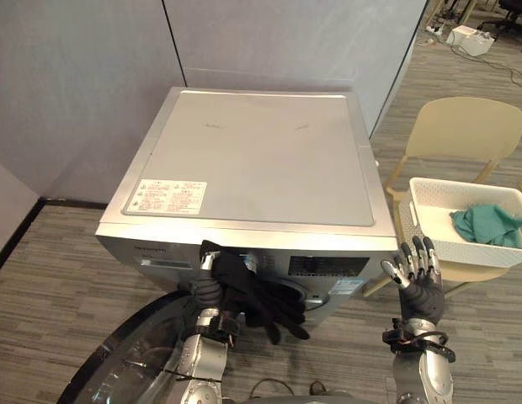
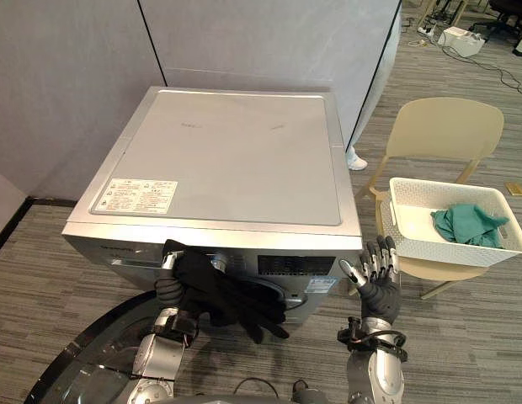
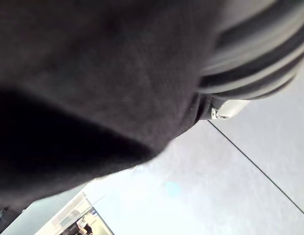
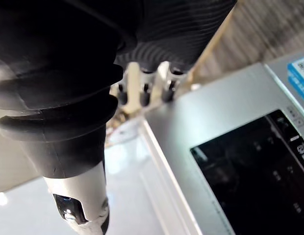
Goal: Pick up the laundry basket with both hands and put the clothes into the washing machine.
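Roughly midway, by the look of it: one garment is at the washer, one is in the basket, and nothing shows as loaded yet.

At the near left, the round glass door [image 1: 118, 362] of the washer [image 1: 261, 160] stands swung open toward you. Just right of it, your left hand [image 1: 207, 291] is raised against the washer's front with a black cloth [image 1: 253, 290] draped over it. The cloth hangs across the drum opening. The hand is clenched on it. You cannot tell whether any of the cloth is inside the drum.

Further right, your right hand [image 1: 421, 282] is held upright near the washer's right front corner. Its fingers are straight and slightly fanned, holding nothing and touching nothing.

At the far right, the white basket [image 1: 471, 251] sits on the seat of a beige chair [image 1: 467, 126], well apart from both hands. A teal cloth [image 1: 488, 223] lies crumpled inside it.

What is left, as a judgement: push the black cloth into the drum, then fetch the teal one from the basket.
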Tool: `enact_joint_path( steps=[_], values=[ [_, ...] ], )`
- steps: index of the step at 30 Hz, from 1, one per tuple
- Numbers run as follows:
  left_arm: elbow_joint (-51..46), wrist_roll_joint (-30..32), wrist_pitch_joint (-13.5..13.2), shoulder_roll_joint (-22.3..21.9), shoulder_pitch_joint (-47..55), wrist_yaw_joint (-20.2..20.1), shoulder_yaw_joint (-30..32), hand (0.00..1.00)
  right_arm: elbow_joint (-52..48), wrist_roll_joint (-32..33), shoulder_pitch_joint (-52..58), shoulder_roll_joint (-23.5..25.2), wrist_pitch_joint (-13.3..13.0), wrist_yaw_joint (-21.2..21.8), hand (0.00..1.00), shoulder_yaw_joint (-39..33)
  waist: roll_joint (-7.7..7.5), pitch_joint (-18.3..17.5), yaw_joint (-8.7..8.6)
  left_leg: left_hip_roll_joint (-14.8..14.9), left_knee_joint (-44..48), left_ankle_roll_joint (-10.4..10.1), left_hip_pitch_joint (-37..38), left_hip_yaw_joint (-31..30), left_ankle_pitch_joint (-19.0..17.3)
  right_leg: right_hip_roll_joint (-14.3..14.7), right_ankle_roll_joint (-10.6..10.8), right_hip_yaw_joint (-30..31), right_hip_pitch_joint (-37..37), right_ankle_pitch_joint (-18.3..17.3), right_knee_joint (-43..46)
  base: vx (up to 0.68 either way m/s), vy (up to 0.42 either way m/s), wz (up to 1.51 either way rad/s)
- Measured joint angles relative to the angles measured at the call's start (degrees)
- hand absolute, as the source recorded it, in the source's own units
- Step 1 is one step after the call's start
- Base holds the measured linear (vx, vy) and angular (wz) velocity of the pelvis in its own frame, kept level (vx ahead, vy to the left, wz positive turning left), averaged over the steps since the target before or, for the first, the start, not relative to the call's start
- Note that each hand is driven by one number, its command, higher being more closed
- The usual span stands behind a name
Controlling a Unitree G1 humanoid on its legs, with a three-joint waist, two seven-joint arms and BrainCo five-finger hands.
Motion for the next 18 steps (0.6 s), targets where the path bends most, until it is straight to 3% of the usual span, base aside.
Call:
enact_joint_path(
  steps=[3, 5, 7, 9, 11, 13, 15, 16, 17, 18],
  values=[
    [-0.04, -0.19, 0.13, -0.06, 1.50, -1.25, -0.56, 1.00, -1.78, 0.01, 0.42, -1.65, -0.80, 0.42, 0.00, -0.03, 1.07, 3.65, -0.14, -0.07, 15.32, 0.95, -5.69, -4.10, -0.49, -0.63, -0.35, -1.11, 0.55, -3.46, 4.89, -0.02, -0.018, 0.17],
    [-0.05, -0.25, 0.42, -0.02, 3.39, -2.18, -1.43, 1.00, -2.95, -0.02, 0.35, -3.50, -0.98, 0.56, 0.00, 0.04, 1.79, 4.87, -0.09, -0.17, 20.56, 0.95, -7.96, -5.61, -0.49, -1.07, -0.53, -0.96, -0.58, -5.93, 8.92, -0.01, 0.037, 0.06],
    [-0.02, -0.46, 1.05, 0.33, 4.56, -2.30, -2.78, 1.00, -3.14, -0.47, -0.47, -5.03, -1.12, 0.52, 0.00, 0.22, 2.58, 4.93, -0.04, -0.71, 21.40, 1.02, -9.92, -5.37, -0.45, -1.44, -0.74, -0.08, -3.63, -7.43, 12.81, 0.00, 0.045, -0.02],
    [0.15, -0.46, 1.47, 1.26, 4.25, -2.48, -4.02, 1.00, -3.46, -1.29, -1.71, -5.37, -1.77, 0.38, 0.00, 0.98, 2.35, 5.27, -0.06, -1.42, 19.81, 1.04, -11.39, -5.20, -0.44, -1.44, -0.49, 0.20, -7.95, -7.69, 15.70, -0.04, -0.017, -0.06],
    [1.87, -0.17, 1.68, 2.58, 0.78, -3.43, -5.56, 1.00, -4.47, -1.62, -5.01, -5.22, -2.37, 0.13, 0.00, 1.60, 2.19, 9.22, -0.69, -1.20, 19.60, 1.74, -12.83, -4.49, -1.10, -0.94, -0.47, 0.48, -11.42, -7.76, 19.23, -0.09, -0.010, -0.05],
    [3.15, 0.23, 2.01, 3.44, -1.65, -3.42, -6.08, 1.00, -5.97, -1.62, -7.04, -5.21, -2.94, -0.61, 0.00, 2.23, 1.37, 11.08, -0.82, -1.04, 21.56, 2.41, -15.80, -4.41, -2.98, -0.54, 0.11, 0.80, -15.84, -9.28, 23.41, -0.17, 0.023, -0.03],
    [5.33, 1.51, 2.06, 3.46, -4.07, -3.38, -6.67, 1.00, -7.41, -1.58, -8.26, -5.09, -4.27, -1.56, 0.00, 2.28, 0.84, 13.04, -0.75, -0.54, 24.40, 2.37, -18.66, -4.41, -7.07, 0.23, 0.79, 1.10, -19.88, -11.50, 28.57, -0.17, 0.023, 0.00],
    [6.77, 2.14, 2.09, 3.57, -5.11, -3.18, -6.80, 1.00, -8.12, -1.55, -9.24, -5.07, -4.91, -2.47, 0.00, 2.23, 0.86, 13.68, -0.73, 0.18, 25.78, 1.54, -20.22, -4.32, -11.25, 1.14, 1.18, 1.61, -22.60, -12.95, 31.85, -0.16, 0.067, -0.15],
    [9.00, 2.23, 2.18, 3.86, -7.07, -2.67, -6.99, 1.00, -8.47, -1.54, -10.17, -4.83, -5.95, -3.53, 0.00, 2.18, -0.22, 14.62, -0.49, 0.14, 29.30, 1.32, -23.01, -3.92, -13.25, 1.21, 1.76, 2.49, -25.71, -14.24, 35.09, -0.15, 0.092, -0.18],
    [9.88, 2.30, 2.28, 3.80, -8.04, -1.96, -6.99, 1.00, -8.76, -1.54, -10.22, -4.83, -6.34, -3.80, 0.00, 2.09, -0.22, 14.89, -0.43, 0.16, 30.49, 1.28, -24.15, -3.98, -13.94, 1.25, 1.80, 2.75, -26.60, -14.51, 35.66, -0.11, 0.112, -0.19]
  ],
)
